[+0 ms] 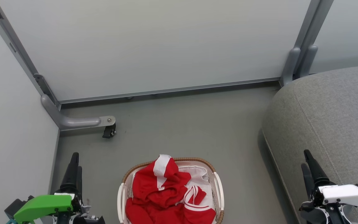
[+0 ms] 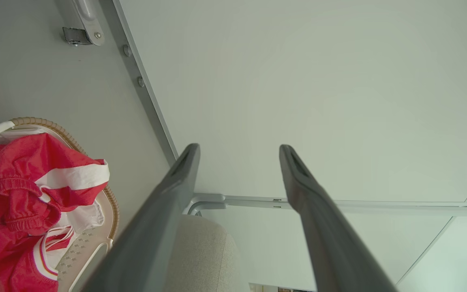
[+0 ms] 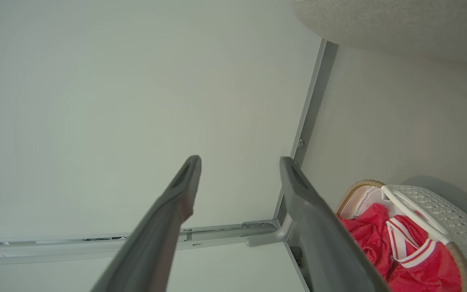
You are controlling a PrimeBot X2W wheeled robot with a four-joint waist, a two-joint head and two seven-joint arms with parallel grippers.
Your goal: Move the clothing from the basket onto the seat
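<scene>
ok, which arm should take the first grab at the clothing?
Left, probably. Both claws are open and empty, but the left claw hangs nearer the basket holding the red clothing; the right claw sits farther off, by the grey seat.

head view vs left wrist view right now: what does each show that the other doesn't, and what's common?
Head view extra: the right pincer with its white housing, by the seat's edge; both side handles of the basket; the left pincer's green housing.
Left wrist view extra: the wide gap between the left pincer's two fingers, jaws open.
Shared: the red clothing with white stripes piled in the basket, the grey seat, the left pincer, the grey floor.
</scene>
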